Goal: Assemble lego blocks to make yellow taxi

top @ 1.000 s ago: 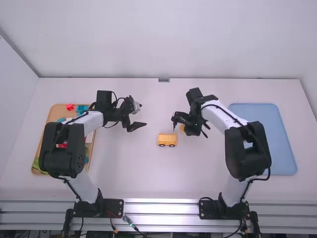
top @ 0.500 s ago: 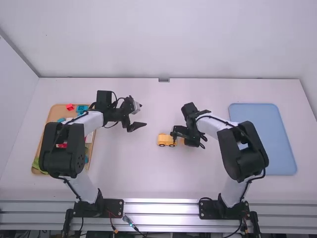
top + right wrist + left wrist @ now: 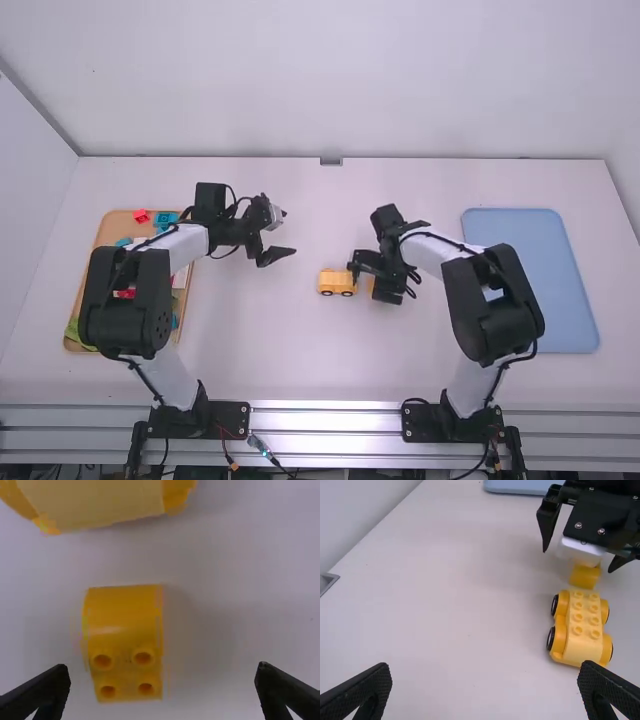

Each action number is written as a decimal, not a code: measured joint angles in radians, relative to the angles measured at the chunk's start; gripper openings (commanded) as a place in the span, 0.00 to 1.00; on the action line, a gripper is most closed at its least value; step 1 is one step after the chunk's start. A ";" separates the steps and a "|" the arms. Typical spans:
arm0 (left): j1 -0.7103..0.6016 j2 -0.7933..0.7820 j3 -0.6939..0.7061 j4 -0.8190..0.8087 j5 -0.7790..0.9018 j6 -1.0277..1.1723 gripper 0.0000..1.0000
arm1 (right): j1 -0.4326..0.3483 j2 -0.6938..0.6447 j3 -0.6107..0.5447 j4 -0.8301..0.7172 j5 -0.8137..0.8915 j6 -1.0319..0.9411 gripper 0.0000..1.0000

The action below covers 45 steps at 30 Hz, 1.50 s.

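Left of the right gripper (image 3: 380, 273), the yellow wheeled base (image 3: 337, 282) stands mid-table; a yellow block (image 3: 371, 285) is partly hidden under that gripper. The left gripper (image 3: 285, 232) is held still up and left of the base. In the left wrist view, the left gripper (image 3: 484, 690) is open and empty; the studded base (image 3: 585, 622) lies beyond it, near the small yellow block (image 3: 585, 576). In the right wrist view, the right gripper (image 3: 162, 674) stands open, the curved, studded yellow block (image 3: 124, 622) between its spread fingers nearer the left one, apart from the base (image 3: 100, 502).
A tan tray (image 3: 103, 232) with a red block (image 3: 141, 216), a teal block (image 3: 166, 220) and other pieces lies at the left, partly under the left arm. The blue tray (image 3: 530, 270) is at the right, beside the right arm.
The right gripper has come toward the near side of the table over the small block, then shifted slightly right. The left arm and the wheeled base have stayed put.
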 measured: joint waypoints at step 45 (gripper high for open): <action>-0.226 0.108 -0.173 0.286 0.135 0.078 0.99 | -0.327 0.002 -0.163 0.272 -0.850 -0.284 0.99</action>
